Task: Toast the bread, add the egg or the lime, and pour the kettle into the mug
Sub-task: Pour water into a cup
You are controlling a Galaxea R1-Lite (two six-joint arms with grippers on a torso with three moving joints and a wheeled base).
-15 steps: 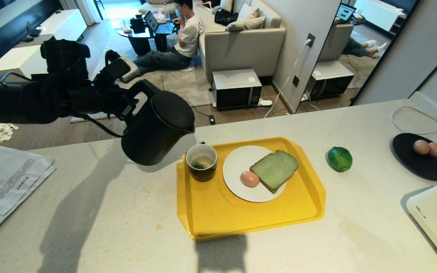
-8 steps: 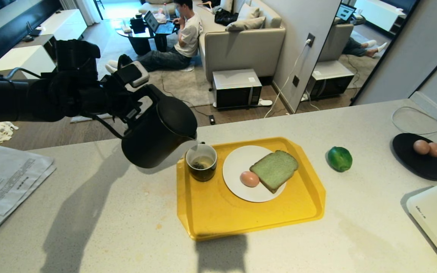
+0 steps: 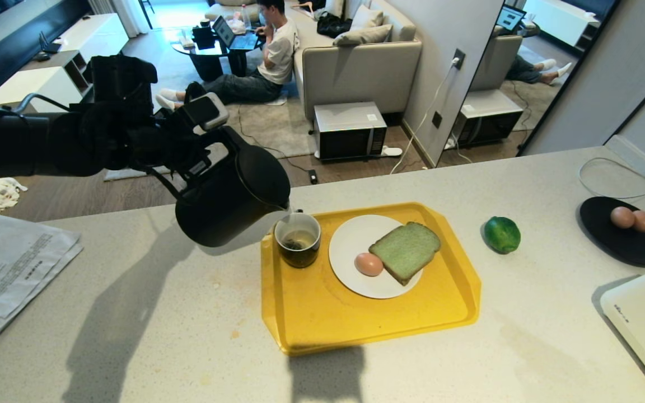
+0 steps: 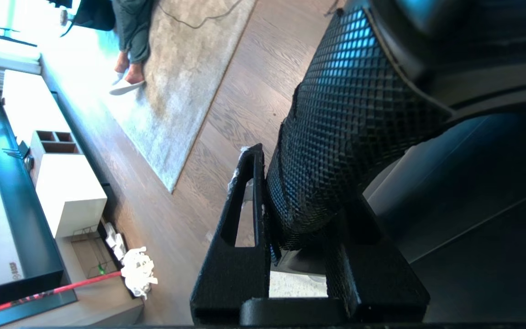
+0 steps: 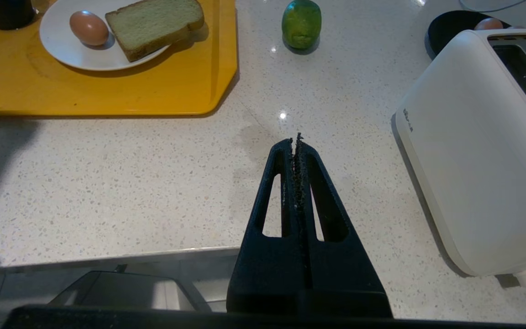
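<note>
Tipping toward three o'clock, the tall matte black kettle hangs spout-first over the small dark mug on the yellow plastic tray, left claw clamped on its handle, right claw pressed together.

The matte black kettle is being held in the air above the left side of the counter, tilted with its small spout lowered to the rim of the mug. The mug, dark and glossy outside and white inside, is standing upright at the far left corner of the yellow tray, with pale liquid and a tea bag in it. The pale green slice of bread is lying flat on the white plate, and the pinkish-brown egg is resting on the plate just beside it. The glossy green lime is sitting on the counter, right of the tray.
</note>
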